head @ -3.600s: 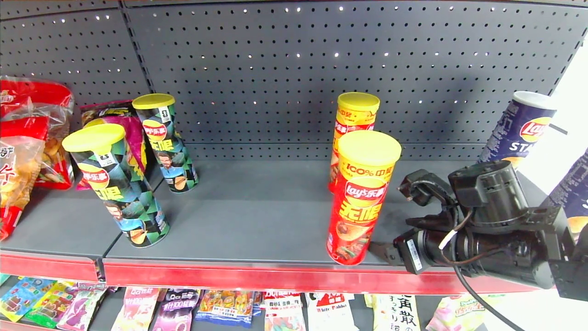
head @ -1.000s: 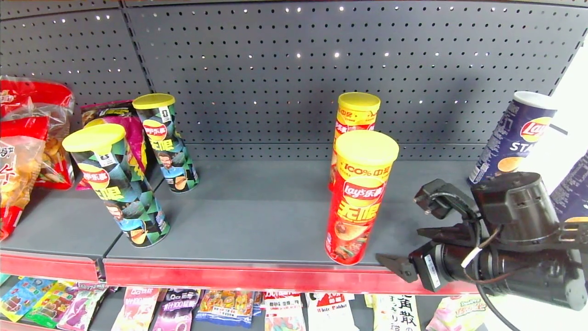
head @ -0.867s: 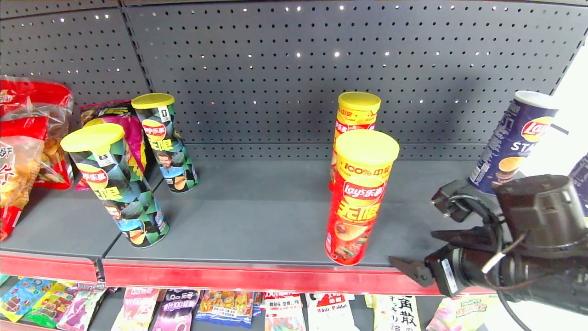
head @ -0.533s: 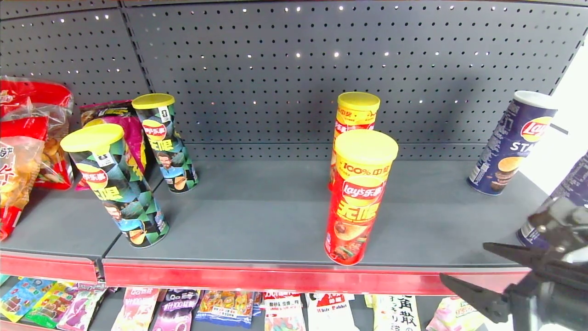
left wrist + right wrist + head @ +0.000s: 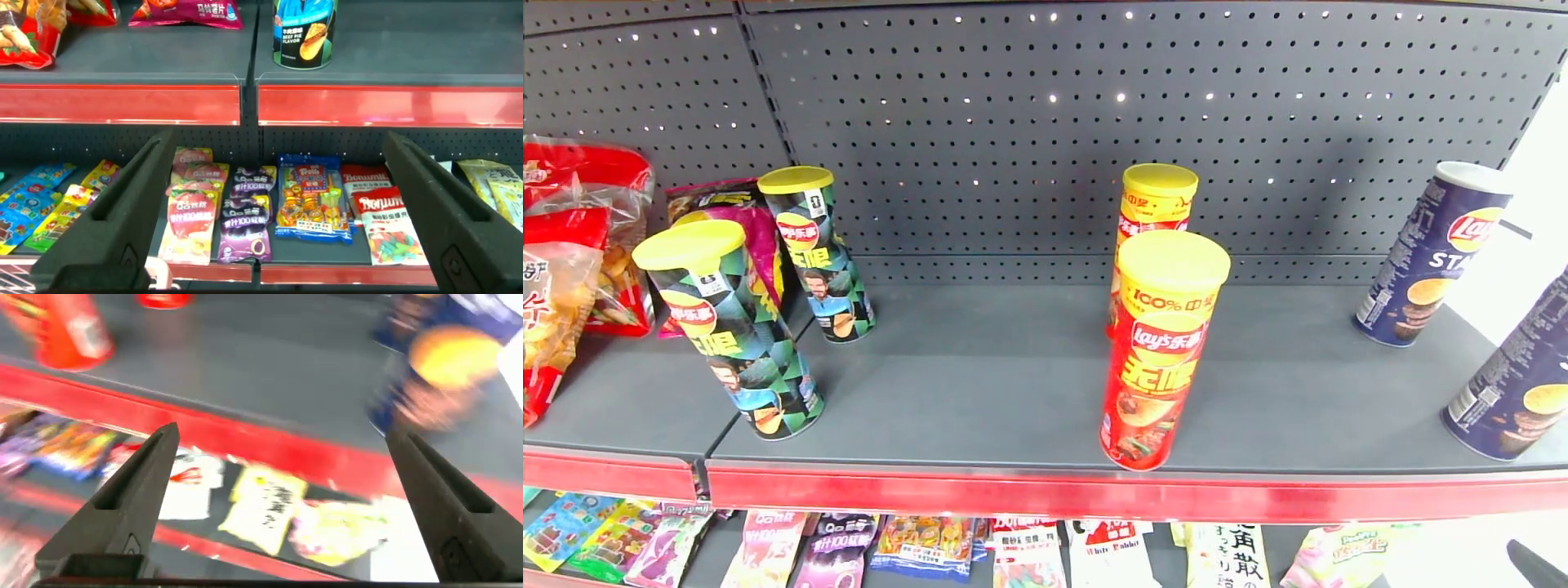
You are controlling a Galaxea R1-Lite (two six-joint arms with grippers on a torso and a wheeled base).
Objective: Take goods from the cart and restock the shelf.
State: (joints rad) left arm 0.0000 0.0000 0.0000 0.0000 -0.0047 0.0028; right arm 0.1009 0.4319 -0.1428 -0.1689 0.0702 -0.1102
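Right wrist view: the right pincer (image 5: 282,433), spread and empty, faces the shelf (image 5: 261,359), with the upright red crisp can (image 5: 69,331) beyond it, leftward.

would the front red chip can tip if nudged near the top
Probably: the front red can is tall and narrow on a small base, so a push near its yellow lid would likely topple it. It stands close to the shelf's red front lip, so it might fall off. On its side, the round body would likely roll.
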